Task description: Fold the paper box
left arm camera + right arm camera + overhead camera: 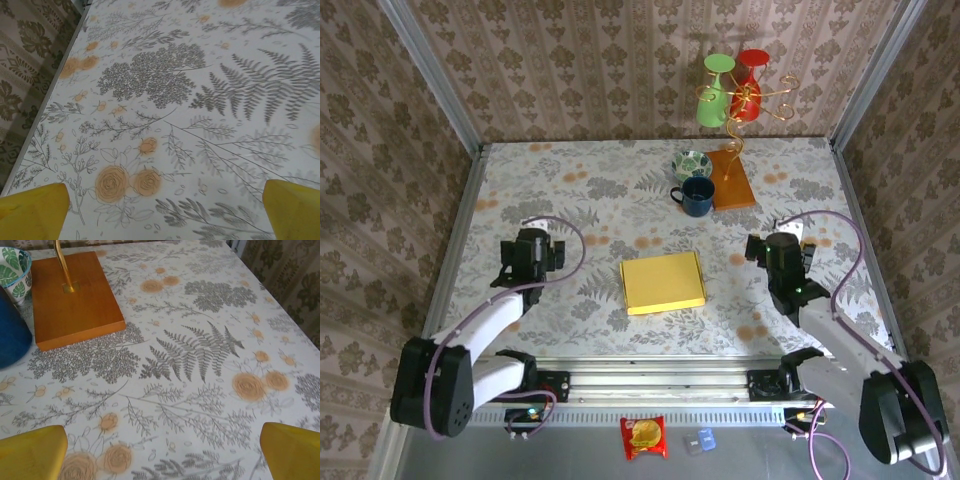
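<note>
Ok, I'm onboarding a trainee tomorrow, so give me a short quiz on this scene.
1. True or false: the paper box lies flat between the left hand and the right hand, touched by neither.
2. In the top view, where does the blue mug stand relative to the wooden board? A) left of it B) on top of it C) right of it
3. Fill in: both hands' jaws stand ____.
Key: 1 true; 2 A; 3 open.
</note>
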